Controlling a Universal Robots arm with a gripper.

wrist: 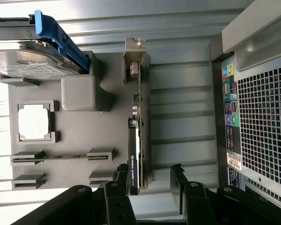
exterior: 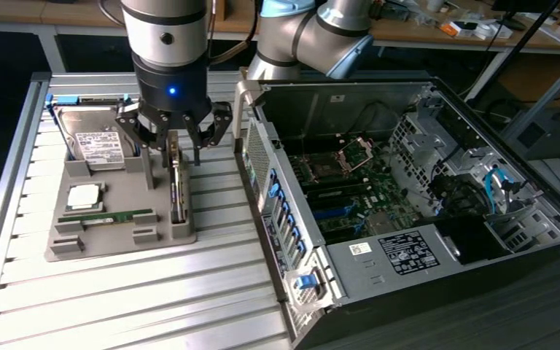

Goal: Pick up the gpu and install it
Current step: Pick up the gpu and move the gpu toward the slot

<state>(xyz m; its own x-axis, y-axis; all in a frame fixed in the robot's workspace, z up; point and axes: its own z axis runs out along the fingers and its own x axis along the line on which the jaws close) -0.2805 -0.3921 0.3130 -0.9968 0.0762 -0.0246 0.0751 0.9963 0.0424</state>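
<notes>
gripper (exterior: 175, 152) is low over the tray, jaws spread wide and nothing clamped between them. in the wrist view the gripper (wrist: 147, 185) has 1 finger on each side of the gpu (wrist: 139, 117), straddling the end away from its silver bracket (wrist: 135, 51); whether either finger touches the card, cannot tell. the gpu (exterior: 178, 186) stands on its long edge in a slot of the grey tray (exterior: 114, 244), along the tray's side at the exterior view's right, the side nearest the computer case (exterior: 407, 182). moving out across the tray: a hard drive (exterior: 100, 148) in a blue carrier propped at the far end, a square processor chip (exterior: 84, 195) in its pocket, and a slim green memory stick (exterior: 107, 216) lying in its own slot. the tray sits on the slatted metal surface (exterior: 163, 292). the case lies open just beside the tray, motherboard (exterior: 358, 182) facing up
</notes>
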